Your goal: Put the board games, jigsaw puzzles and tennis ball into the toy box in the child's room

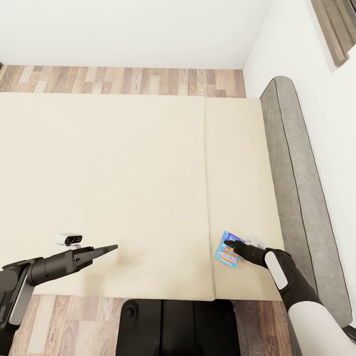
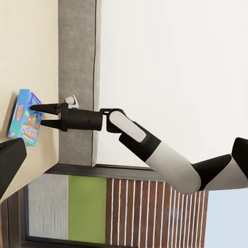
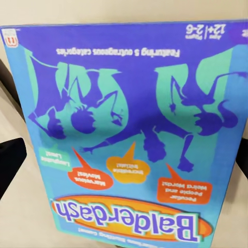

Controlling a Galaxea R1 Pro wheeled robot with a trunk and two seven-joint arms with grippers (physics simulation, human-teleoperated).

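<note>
I see the blue game (image 1: 228,252) lying flat on the bed's (image 1: 123,188) narrower panel, near the front edge, beside the seam. Right gripper (image 1: 230,245) sits over it, jaws parted around its edge; firm grasp not confirmed. Left gripper (image 1: 111,247) hovers over the wide panel, empty, opening unclear.

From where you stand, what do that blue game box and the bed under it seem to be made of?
The blue game box looks like glossy printed cardboard: crisp lettering, sharp flat edges, soft sheen. The bed looks like matte cream fabric or foam, with one seam and no texture, so it is hard to say.
</note>
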